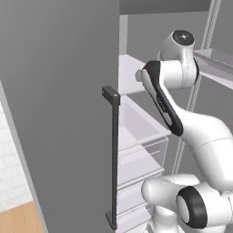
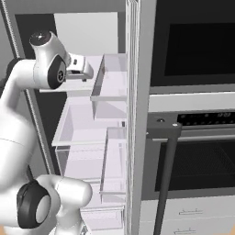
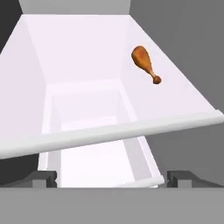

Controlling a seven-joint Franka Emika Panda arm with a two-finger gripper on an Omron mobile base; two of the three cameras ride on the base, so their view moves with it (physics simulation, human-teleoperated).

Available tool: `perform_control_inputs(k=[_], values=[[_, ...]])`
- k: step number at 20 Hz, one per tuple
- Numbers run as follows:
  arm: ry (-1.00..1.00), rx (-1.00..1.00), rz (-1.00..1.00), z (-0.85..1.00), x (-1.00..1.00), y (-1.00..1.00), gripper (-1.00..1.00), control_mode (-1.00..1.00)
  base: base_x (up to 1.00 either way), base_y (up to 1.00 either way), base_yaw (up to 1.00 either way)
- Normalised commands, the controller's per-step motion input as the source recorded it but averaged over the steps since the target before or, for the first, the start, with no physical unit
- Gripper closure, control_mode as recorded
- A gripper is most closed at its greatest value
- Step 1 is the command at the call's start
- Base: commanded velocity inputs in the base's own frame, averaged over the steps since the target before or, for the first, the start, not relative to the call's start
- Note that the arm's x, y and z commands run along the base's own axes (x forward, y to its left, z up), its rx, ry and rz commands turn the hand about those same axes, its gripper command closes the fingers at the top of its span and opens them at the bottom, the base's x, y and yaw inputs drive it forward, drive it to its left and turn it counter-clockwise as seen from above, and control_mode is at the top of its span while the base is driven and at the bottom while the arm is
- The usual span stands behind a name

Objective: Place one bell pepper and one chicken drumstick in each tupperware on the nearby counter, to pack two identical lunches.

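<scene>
A golden-brown chicken drumstick lies on a white fridge shelf, thick end away from me and thin bone end pointing toward me. It is ahead and to the right in the hand view. My gripper is open with nothing between its fingers, well short of the drumstick and in front of the shelf's front lip. In the right base view the hand reaches into the open fridge at upper-shelf height. The bell pepper, the tupperware and the counter are out of view.
The grey fridge door stands open on the left with a dark vertical handle. White shelves and clear drawers sit below my hand. Door bins are on the right, then an oven with a light grey handle.
</scene>
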Motion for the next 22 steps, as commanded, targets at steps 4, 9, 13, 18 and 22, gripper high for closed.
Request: perform_control_inputs(k=[4, 9, 13, 18, 22], values=[[-0.01, 0.0, 0.0, -0.25, 0.68, -0.09, -1.0, -1.0, 0.0, 0.0, 0.0], [0.0, 0.0, 0.0, -0.05, 0.68, -0.07, -1.0, -1.0, 0.0, 0.0, 0.0], [0.0, 0.0, 0.0, 0.0, 0.67, 0.0, -1.0, -1.0, 0.0, 0.0, 0.0], [0.0, 0.0, 0.0, 0.0, 0.63, -0.05, -1.0, -1.0, 0.0, 0.0, 0.0], [0.01, 0.0, 0.0, 0.0, 0.61, -0.06, -1.0, -1.0, 0.0, 0.0, 0.0]])
